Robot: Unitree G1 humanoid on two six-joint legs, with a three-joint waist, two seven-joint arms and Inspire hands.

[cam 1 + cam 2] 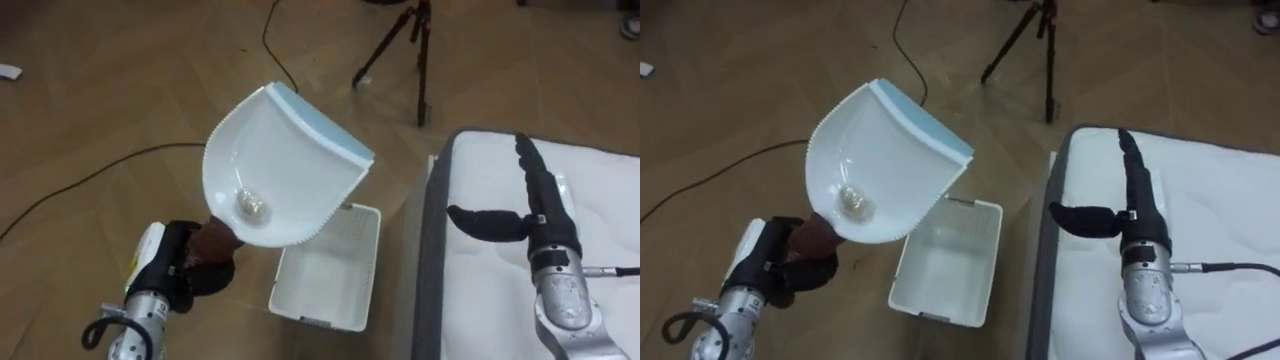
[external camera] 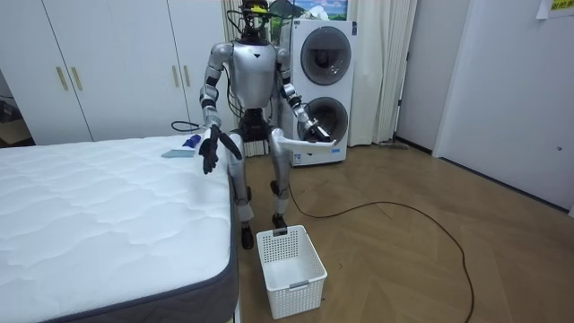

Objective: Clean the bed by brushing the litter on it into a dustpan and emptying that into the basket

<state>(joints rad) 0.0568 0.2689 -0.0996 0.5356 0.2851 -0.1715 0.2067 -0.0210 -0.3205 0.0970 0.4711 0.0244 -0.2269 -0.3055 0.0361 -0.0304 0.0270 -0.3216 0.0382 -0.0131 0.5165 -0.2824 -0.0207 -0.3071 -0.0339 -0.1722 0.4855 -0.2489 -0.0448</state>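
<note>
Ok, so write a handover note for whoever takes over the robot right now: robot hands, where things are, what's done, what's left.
Hands: the left robot hand is shut on the handle of the dustpan, held up near the basket. The right robot hand is open over the edge of the bed and holds nothing.
Things: a small crumpled scrap lies at the back of the dustpan, by the handle. The basket stands on the floor beside the bed and looks empty.
Done: the scrap is in the dustpan.
Left: tip it into the basket. Some blue things lie at the bed's far edge, probably next.
</note>
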